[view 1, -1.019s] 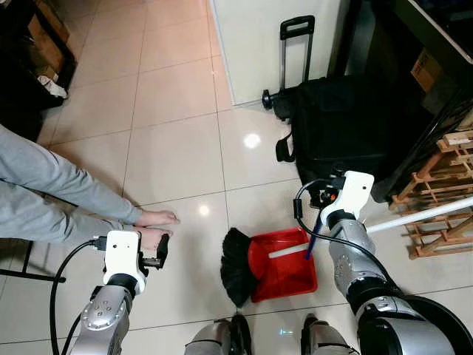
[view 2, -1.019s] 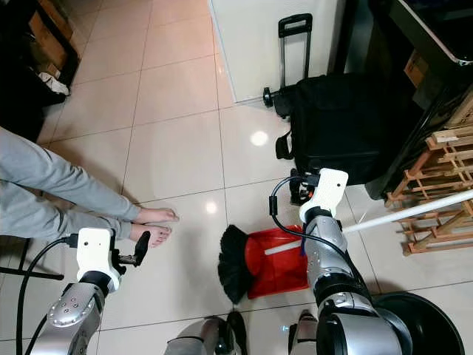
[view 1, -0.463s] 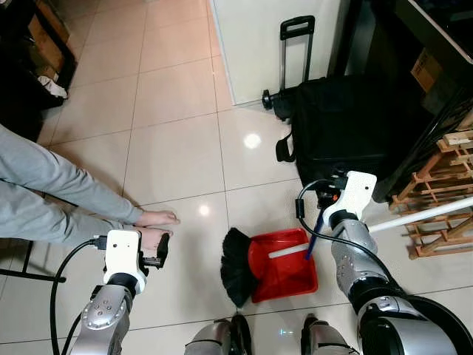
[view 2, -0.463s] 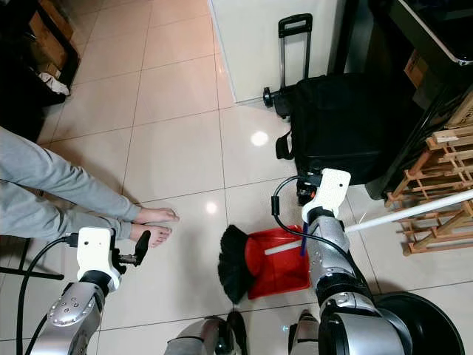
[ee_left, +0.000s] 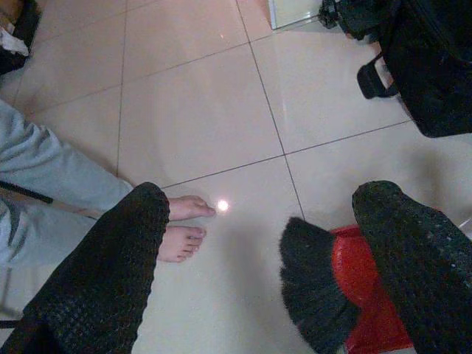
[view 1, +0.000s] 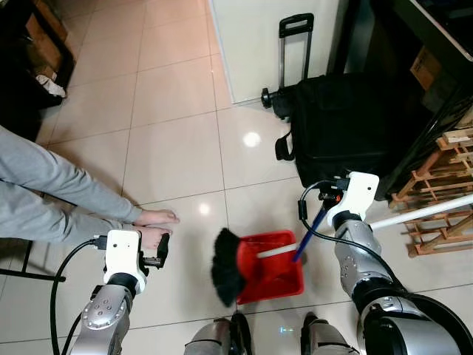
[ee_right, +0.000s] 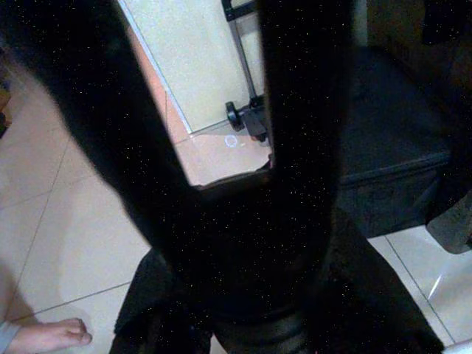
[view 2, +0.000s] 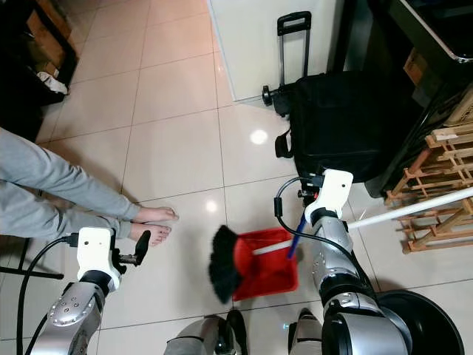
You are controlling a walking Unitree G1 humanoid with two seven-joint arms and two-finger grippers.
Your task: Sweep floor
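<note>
You see the tiled floor (view 1: 177,140) across the frame, with a black suitcase (view 1: 344,126) at upper right and a wooden rack (view 1: 436,192) at the right edge. A seated person's grey trouser legs (view 1: 44,185) enter from the left, bare feet (view 1: 155,225) at centre left. The red dustpan (view 1: 270,268) lies low at centre, the black broom head (view 1: 225,266) at its left edge, the white broom handle (view 1: 421,213) running off to the right. Your right gripper (view 1: 325,198) sits above the dustpan at its blue handle (view 1: 307,238), its fingers closed on it. Your left gripper (ee_left: 265,258), at lower left, has fingers spread.
</note>
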